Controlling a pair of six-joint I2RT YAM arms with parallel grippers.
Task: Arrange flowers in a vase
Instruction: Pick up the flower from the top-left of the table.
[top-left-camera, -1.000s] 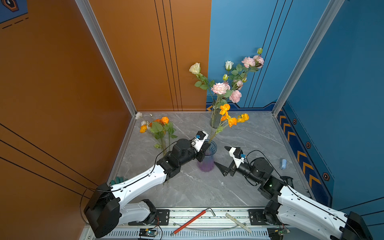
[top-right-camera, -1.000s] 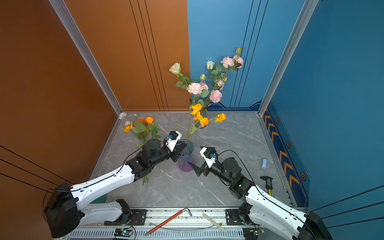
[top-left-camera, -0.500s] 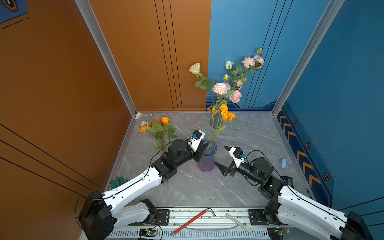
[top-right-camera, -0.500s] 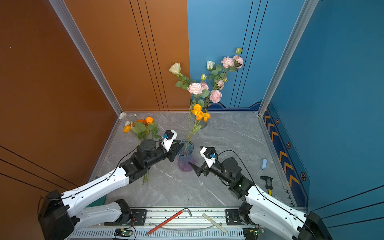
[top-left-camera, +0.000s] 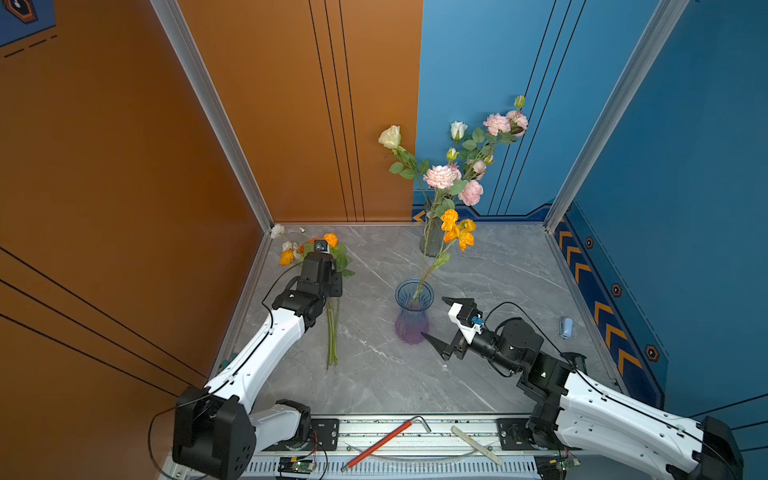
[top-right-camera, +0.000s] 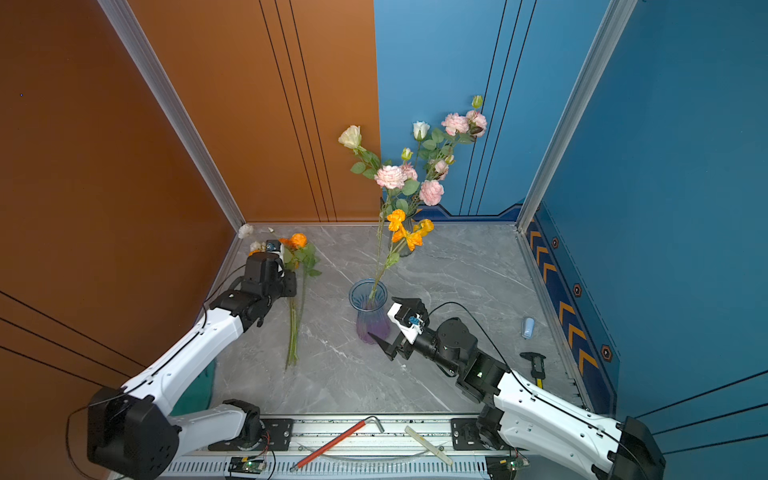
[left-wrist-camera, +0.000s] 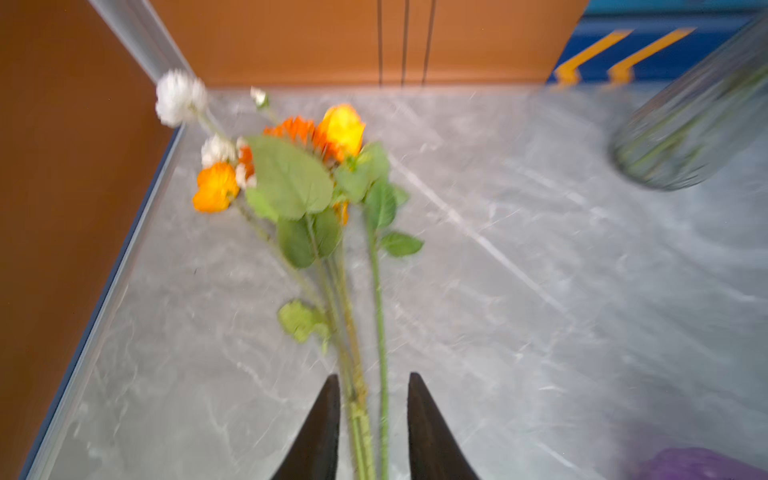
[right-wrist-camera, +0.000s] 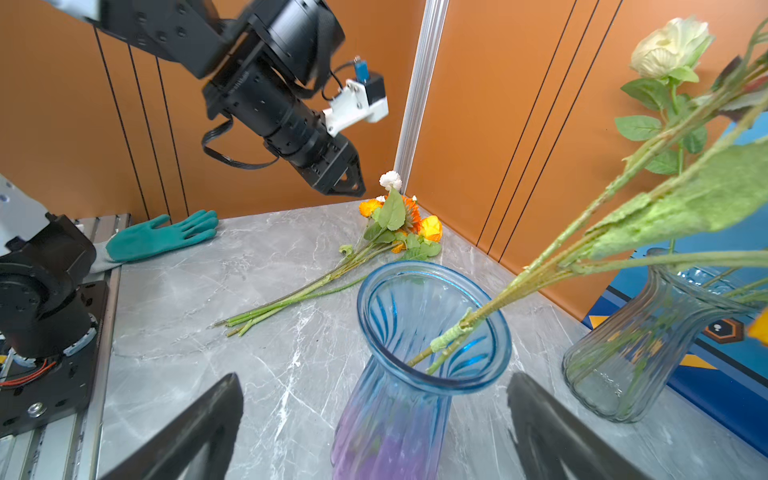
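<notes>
At table (top-left-camera: 374, 374) centre, blue-purple vase (top-left-camera: 413, 316) holds one orange-bloomed stem (top-left-camera: 455, 232); clear vase (top-left-camera: 429, 243) at far edge holds pink and cream roses (top-left-camera: 441, 176). Near far-left corner, loose flowers (top-left-camera: 331, 340) (orange, yellow, white) lie flat. The left gripper (left-wrist-camera: 372, 376) is above their stems, slightly parted and empty; right gripper (top-left-camera: 434, 316) is spread wide by the blue-purple vase.

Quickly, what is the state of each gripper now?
Left gripper: slightly open, holding nothing.
Right gripper: wide open, holding nothing.
</notes>
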